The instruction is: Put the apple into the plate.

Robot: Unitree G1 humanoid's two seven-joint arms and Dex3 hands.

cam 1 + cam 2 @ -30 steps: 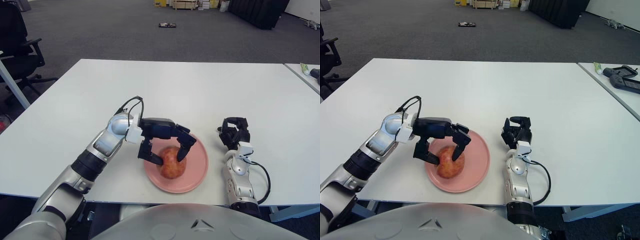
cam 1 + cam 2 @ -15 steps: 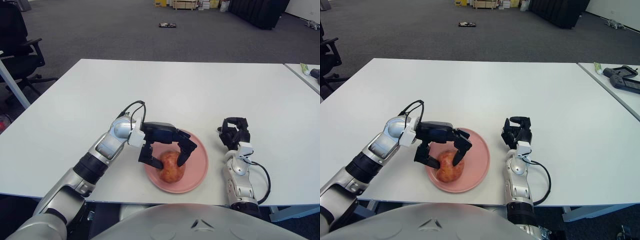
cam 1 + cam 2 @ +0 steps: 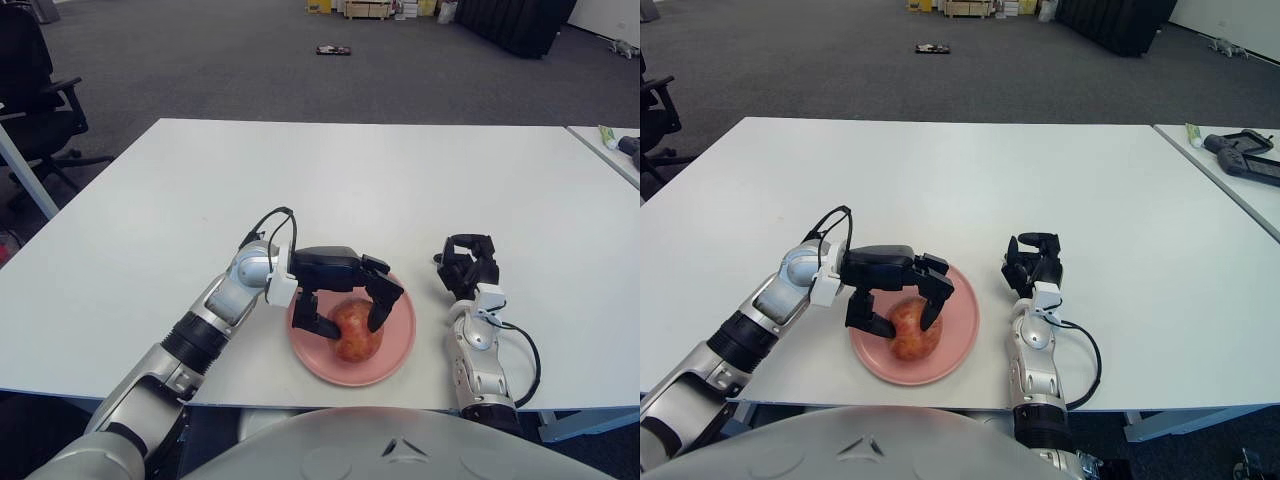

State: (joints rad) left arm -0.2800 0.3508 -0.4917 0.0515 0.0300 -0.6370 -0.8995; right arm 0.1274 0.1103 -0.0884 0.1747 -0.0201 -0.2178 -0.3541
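Observation:
A red-yellow apple point(image 3: 358, 332) sits in the pink plate point(image 3: 404, 338) near the table's front edge. My left hand point(image 3: 345, 316) reaches over the plate from the left and is partly open around the apple. Its black fingers point(image 3: 386, 297) curl down the apple's right side, and the thumb point(image 3: 312, 321) is at the left side. The apple's underside touches the plate's floor. My right hand point(image 3: 470, 264) shows just right of the plate, idle, fingers relaxed and holding nothing.
The white table point(image 3: 360, 180) stretches away behind the plate. Its front edge runs just below the plate. A second table at the far right carries a black device point(image 3: 1243, 160) and a green tube point(image 3: 1195, 135). An office chair point(image 3: 35, 90) stands at the far left.
My left hand has pushed the apple a little to the right and lower, toward the plate's middle. The forearm has followed. The right hand has not moved.

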